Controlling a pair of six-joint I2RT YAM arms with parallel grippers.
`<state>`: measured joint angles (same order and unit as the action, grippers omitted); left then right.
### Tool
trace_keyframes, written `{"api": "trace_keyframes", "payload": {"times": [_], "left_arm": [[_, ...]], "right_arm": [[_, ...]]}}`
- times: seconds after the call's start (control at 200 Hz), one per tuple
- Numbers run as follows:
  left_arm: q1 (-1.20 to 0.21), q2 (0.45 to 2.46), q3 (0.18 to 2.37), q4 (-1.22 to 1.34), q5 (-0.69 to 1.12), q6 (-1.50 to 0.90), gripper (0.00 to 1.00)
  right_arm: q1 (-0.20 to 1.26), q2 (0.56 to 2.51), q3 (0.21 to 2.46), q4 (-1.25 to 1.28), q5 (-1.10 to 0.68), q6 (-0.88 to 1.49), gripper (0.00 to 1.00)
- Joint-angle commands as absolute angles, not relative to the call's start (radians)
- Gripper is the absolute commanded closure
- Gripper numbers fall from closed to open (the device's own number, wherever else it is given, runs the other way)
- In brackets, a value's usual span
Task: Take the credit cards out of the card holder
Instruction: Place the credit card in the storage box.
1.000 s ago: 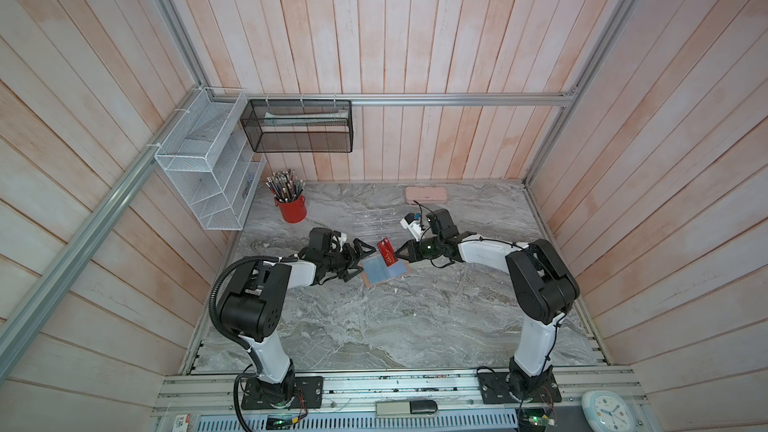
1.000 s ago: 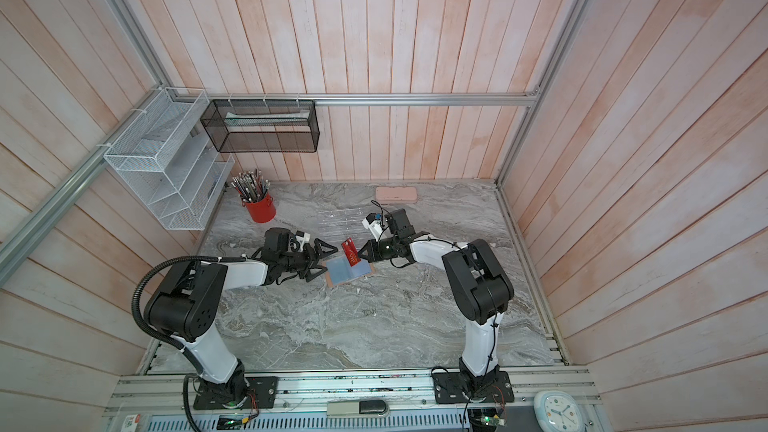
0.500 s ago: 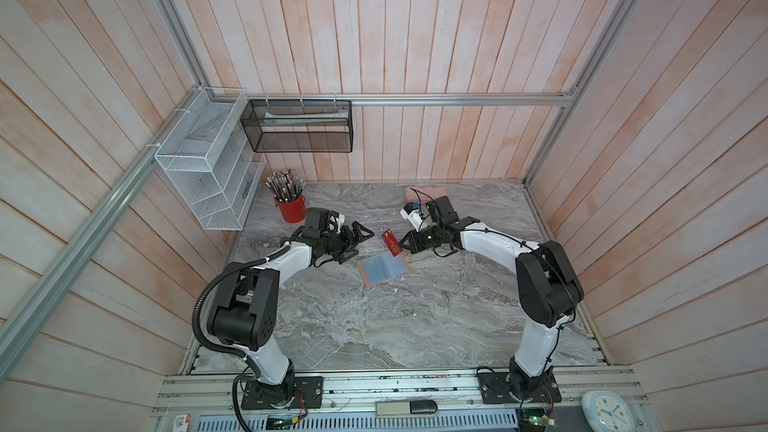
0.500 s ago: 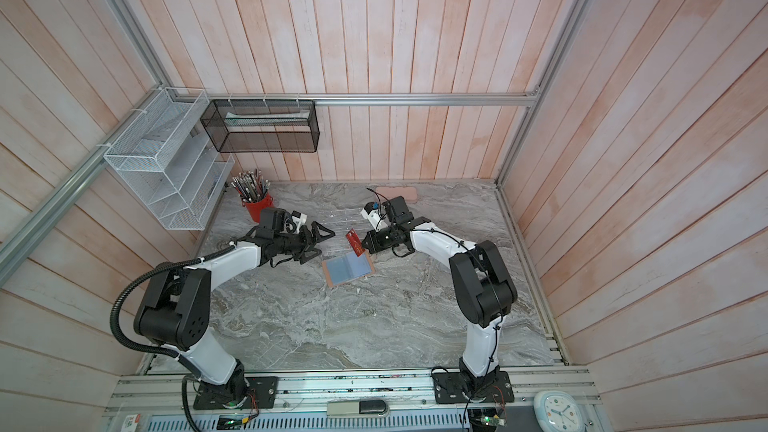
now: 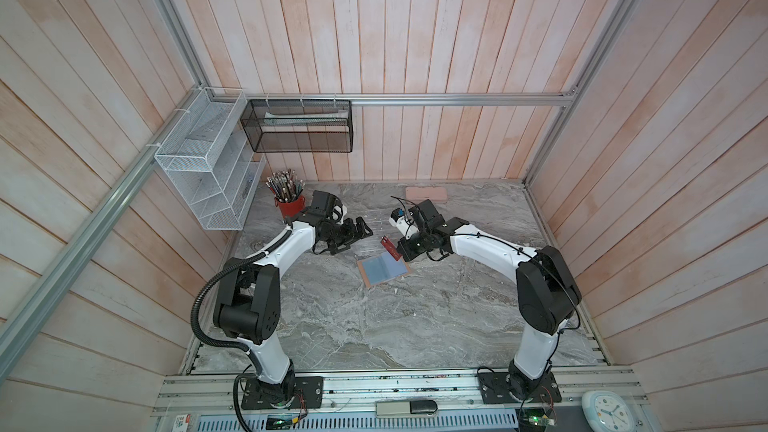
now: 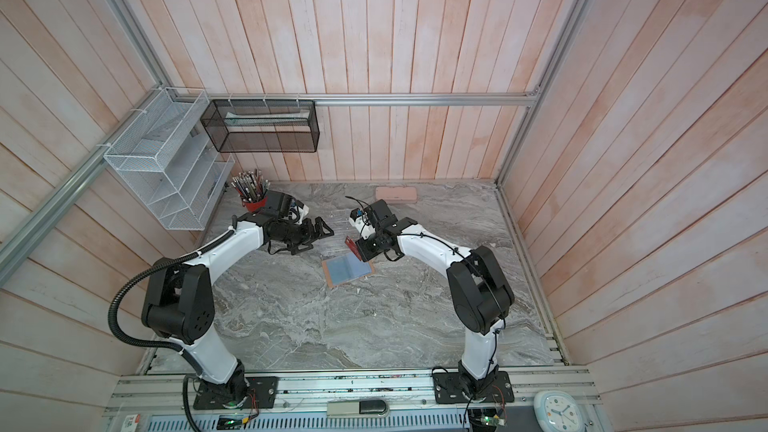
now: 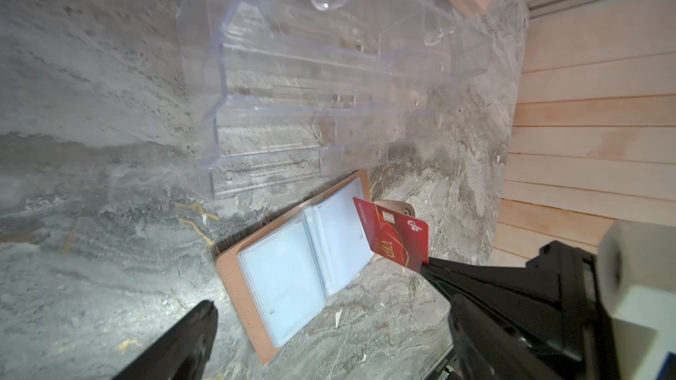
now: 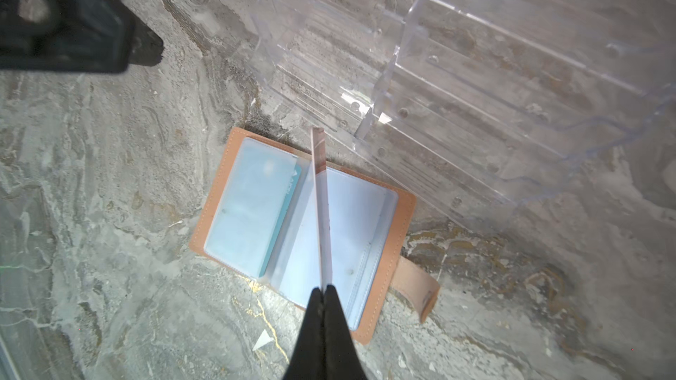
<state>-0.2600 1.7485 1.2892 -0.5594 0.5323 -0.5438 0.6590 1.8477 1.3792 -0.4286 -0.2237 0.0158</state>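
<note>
Grey marble table [image 5: 374, 326], wood-panel walls round it. White mesh shelf [image 5: 208, 168] on L wall and black mesh basket [image 5: 299, 126] on back wall, both above back-left corner.

L gripper [image 5: 359, 238]: jaws spread wide, nothing in them, hovering off table btw back-left corner and centre, well apart from holder.

R gripper [image 8: 323, 288]: pinched tight on red card [image 7: 393, 237], gripping at one corner. Card on edge, raised over card holder [image 5: 382, 270]; contact w/ sleeve can't tell. "VIP" and chip visible in L wrist view.

Clear acrylic rack [image 7: 311, 78]: flat on table just behind holder, toward back edge, no cards in it.

Pale pink case [image 5: 426, 193]: at back edge, approx mid.

Red pen cup [image 5: 289, 205]: back-left corner, full of pens.

Card holder: near table centre, open flat, blue-grey sleeves up, snap tab out on R-arm side.

Teal card [image 8: 281, 219]: inside a sleeve on half farther from tab, only long edge showing.
</note>
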Motion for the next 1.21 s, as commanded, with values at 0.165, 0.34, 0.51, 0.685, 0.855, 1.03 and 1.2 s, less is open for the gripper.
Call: {"api": "trace_keyframes", "payload": {"times": [0.165, 0.34, 0.51, 0.685, 0.855, 1.03, 1.2], "left_arm": [[-0.284, 1.770, 1.311, -0.625, 0.491, -0.590, 0.00], [-0.281, 1.720, 1.240, -0.485, 0.509, -0.744, 0.00], [-0.284, 1.726, 1.231, -0.442, 0.518, -0.841, 0.00], [-0.282, 1.702, 1.171, -0.345, 0.545, -0.964, 0.00], [-0.283, 1.715, 1.155, -0.313, 0.583, -1.044, 0.00], [-0.283, 1.718, 1.122, -0.244, 0.605, -1.138, 0.00], [-0.284, 1.744, 1.126, -0.236, 0.623, -1.193, 0.00]], "right_arm": [[0.733, 1.836, 1.448, -0.477, -0.085, -0.012, 1.00], [0.760, 1.839, 1.448, -0.449, -0.089, 0.014, 1.00], [0.782, 1.852, 1.462, -0.453, -0.050, 0.017, 1.00], [0.794, 1.857, 1.457, -0.435, -0.025, 0.018, 1.00], [0.807, 1.869, 1.446, -0.415, 0.034, 0.006, 1.00], [0.826, 1.896, 1.445, -0.416, 0.103, -0.019, 1.00], [0.841, 1.901, 1.443, -0.412, 0.131, -0.043, 1.00]]}}
